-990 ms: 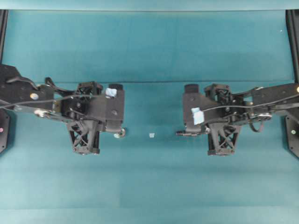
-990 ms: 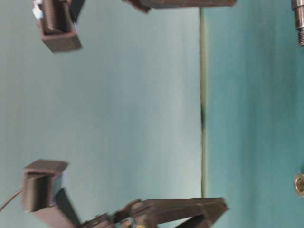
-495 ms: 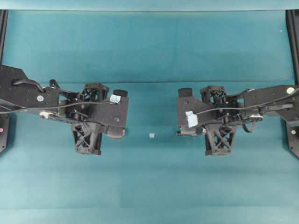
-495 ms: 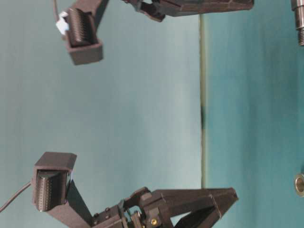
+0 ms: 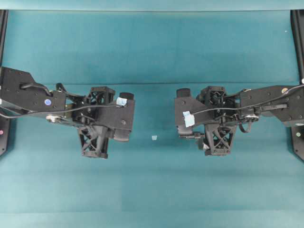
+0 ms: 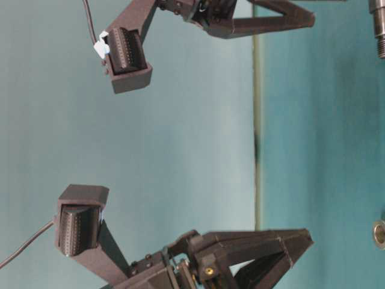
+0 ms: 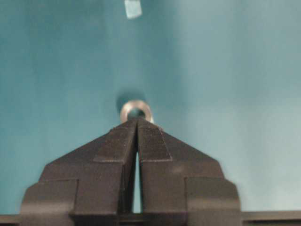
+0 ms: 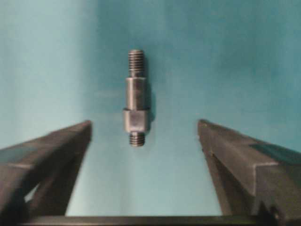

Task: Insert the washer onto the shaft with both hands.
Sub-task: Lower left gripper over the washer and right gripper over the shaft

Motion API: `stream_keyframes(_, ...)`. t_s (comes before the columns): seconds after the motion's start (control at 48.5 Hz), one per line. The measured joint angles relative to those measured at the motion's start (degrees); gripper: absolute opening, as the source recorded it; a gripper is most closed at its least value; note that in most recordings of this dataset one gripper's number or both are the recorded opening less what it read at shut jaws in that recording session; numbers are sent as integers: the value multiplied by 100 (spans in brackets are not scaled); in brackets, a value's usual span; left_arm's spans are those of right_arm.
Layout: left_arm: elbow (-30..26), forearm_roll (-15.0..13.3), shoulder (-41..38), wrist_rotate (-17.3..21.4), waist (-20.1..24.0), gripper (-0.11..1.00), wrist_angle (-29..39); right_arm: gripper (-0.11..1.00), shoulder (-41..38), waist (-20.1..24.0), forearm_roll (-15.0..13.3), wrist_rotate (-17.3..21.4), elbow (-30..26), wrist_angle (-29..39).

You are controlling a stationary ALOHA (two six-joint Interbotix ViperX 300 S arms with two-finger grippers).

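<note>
The washer (image 7: 137,110), a small silver ring, lies flat on the teal mat just past the tips of my left gripper (image 7: 137,120), whose jaws are shut and hold nothing. It also shows at the edge of the table-level view (image 6: 379,233). In the overhead view my left gripper (image 5: 102,124) hides it. The shaft (image 8: 136,106), a dark stepped rod with threaded ends, lies on the mat between and ahead of the wide-open fingers of my right gripper (image 8: 145,123). Its end shows in the table-level view (image 6: 379,27). My right gripper (image 5: 213,124) leaves most of it in view from overhead.
A tiny pale square scrap (image 5: 154,137) lies on the mat between the two grippers and shows ahead of the washer in the left wrist view (image 7: 133,8). Black frame posts (image 5: 298,71) stand at the table's side edges.
Both arms have moved inward toward the middle and lower toward the mat. My left gripper now covers the washer from overhead. The washer and shaft have not moved.
</note>
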State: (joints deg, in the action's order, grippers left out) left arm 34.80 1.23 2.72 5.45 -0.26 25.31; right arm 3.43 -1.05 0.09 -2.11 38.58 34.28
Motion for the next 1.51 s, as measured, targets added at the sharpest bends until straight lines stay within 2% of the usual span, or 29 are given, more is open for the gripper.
stream_keyframes(0.062, 0, 0, -53, 0, 0, 50, -44, 94, -26, 0, 0, 9, 0, -9)
stream_keyframes(0.165, -9, 9, -149, -18, 0, 81, -53, 94, -62, -9, 0, 9, -9, -26)
stream_keyframes(0.248, 0, 9, -202, -70, 0, 95, -53, 94, -88, -9, 0, 0, 0, -53)
stream_keyframes(0.371, 0, 9, -246, -132, 0, 91, -114, 94, -176, -18, 0, 0, 0, -123)
stream_keyframes(0.639, 0, 0, -554, -158, -9, 91, -281, 93, -360, -26, 0, 9, 70, -308)
stream_keyframes(0.866, 0, 9, -905, -378, 0, 90, -325, 93, -387, -44, 0, 9, 202, -431)
stream_keyframes(1.506, 0, 0, -1090, -448, 105, 90, -457, 93, -554, -70, 0, 9, 308, -686)
